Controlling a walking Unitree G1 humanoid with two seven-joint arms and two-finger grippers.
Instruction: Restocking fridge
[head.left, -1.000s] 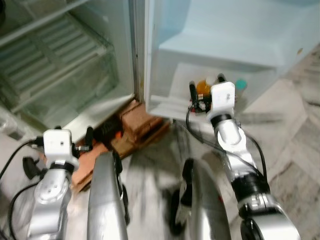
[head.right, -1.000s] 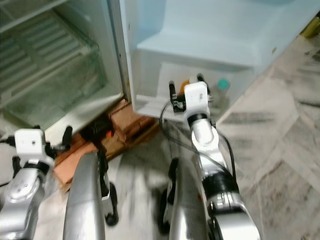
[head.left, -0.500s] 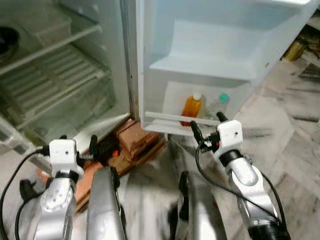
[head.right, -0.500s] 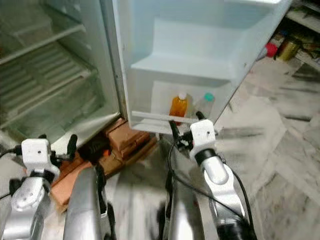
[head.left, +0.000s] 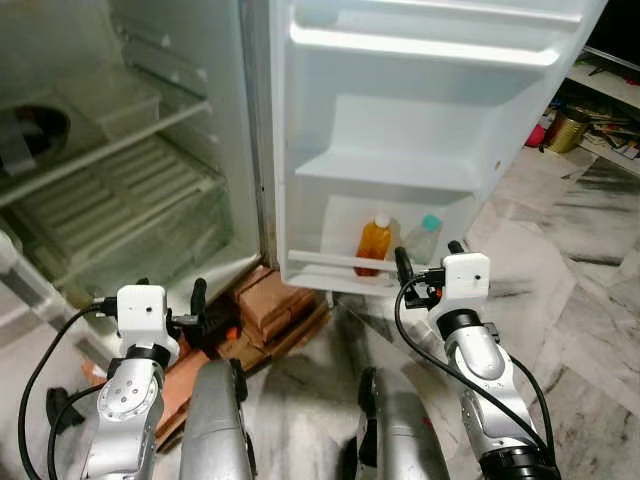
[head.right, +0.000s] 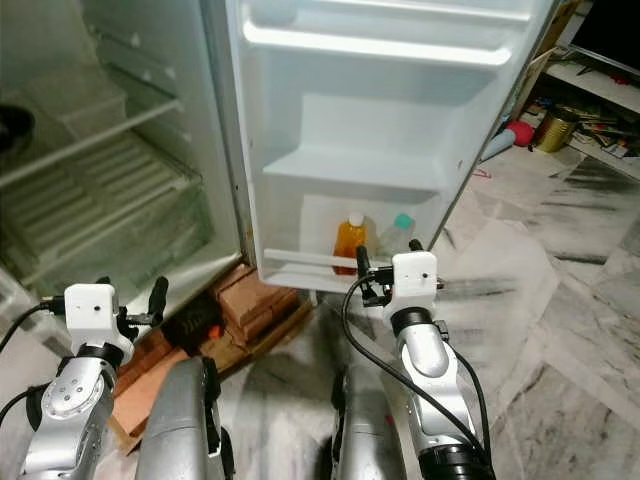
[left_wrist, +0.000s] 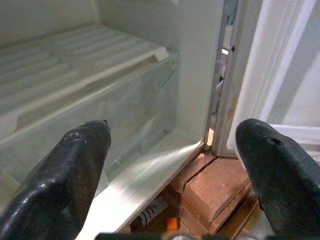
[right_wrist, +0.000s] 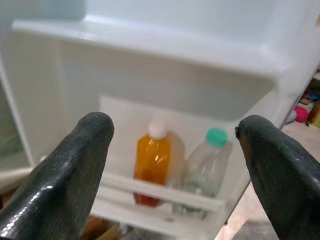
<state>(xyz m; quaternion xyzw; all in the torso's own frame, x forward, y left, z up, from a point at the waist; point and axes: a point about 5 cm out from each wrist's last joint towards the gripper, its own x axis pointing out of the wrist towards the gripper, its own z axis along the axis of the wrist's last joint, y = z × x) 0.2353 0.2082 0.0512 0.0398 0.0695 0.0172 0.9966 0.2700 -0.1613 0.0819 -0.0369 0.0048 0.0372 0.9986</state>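
An orange bottle (head.left: 375, 245) with a white cap and a clear bottle (head.left: 424, 240) with a green cap stand side by side in the bottom shelf of the open fridge door (head.left: 420, 110). My right gripper (head.left: 428, 258) hovers just in front of that shelf, open and empty. Through its wrist view both the orange bottle (right_wrist: 152, 162) and the clear bottle (right_wrist: 205, 165) stand behind the shelf rail. My left gripper (head.left: 168, 292) is open and empty, low before the fridge body, facing the glass crisper drawer (left_wrist: 95, 105).
Reddish bricks (head.left: 270, 305) lie under the fridge's front corner, with a black and orange thing (head.left: 215, 322) beside them. A dark pot (head.left: 30, 135) sits on an inner shelf. Cans and clutter (head.left: 565, 130) stand at the far right on the marble floor (head.left: 590, 300).
The view has risen and pulled back, showing more of the door. My right gripper, up at the bottles a second ago, now stands a little off the shelf, still open.
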